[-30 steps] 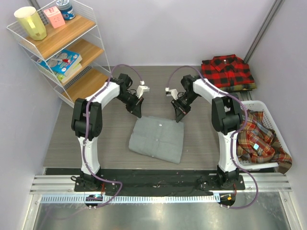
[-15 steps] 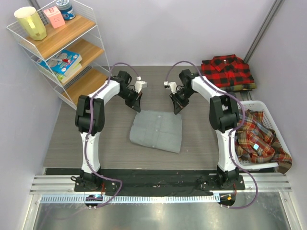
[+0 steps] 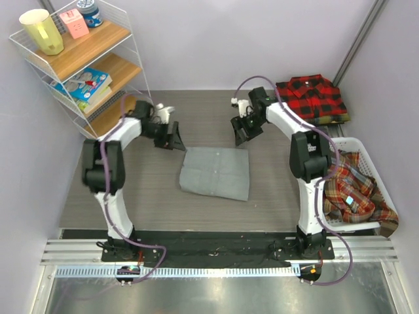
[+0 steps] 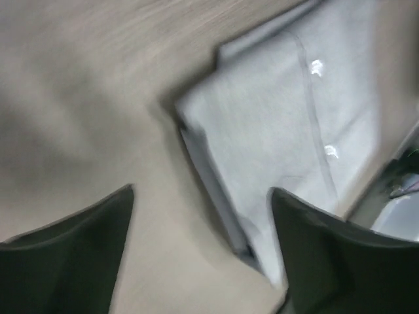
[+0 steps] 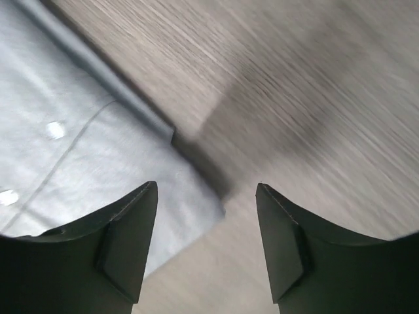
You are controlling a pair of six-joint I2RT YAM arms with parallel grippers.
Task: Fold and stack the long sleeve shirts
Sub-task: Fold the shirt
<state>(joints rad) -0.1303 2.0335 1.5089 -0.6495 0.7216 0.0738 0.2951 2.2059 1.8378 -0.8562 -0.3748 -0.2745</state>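
The grey long sleeve shirt (image 3: 216,172) lies folded flat in the middle of the table. My left gripper (image 3: 175,139) hangs open just beyond its far left corner, holding nothing. In the left wrist view the shirt's corner (image 4: 275,131) lies past and between the open gripper (image 4: 203,261). My right gripper (image 3: 240,133) stands open above the far right corner. The right wrist view shows that corner (image 5: 78,157) between the fingers of the open right gripper (image 5: 206,242). A red-and-black checked shirt (image 3: 311,98) lies folded at the far right.
A white basket (image 3: 361,148) at the right holds crumpled orange-brown-teal plaid shirts (image 3: 353,190). A wire rack with wooden shelves (image 3: 98,65) stands at the far left, close to the left arm's elbow. Bare grey tabletop (image 3: 118,190) surrounds the grey shirt.
Both grippers, shut on the grey shirt's far edge a second ago, have opened and let it go. The left gripper swung left; the right one moved toward the far side. The shirt now lies flat.
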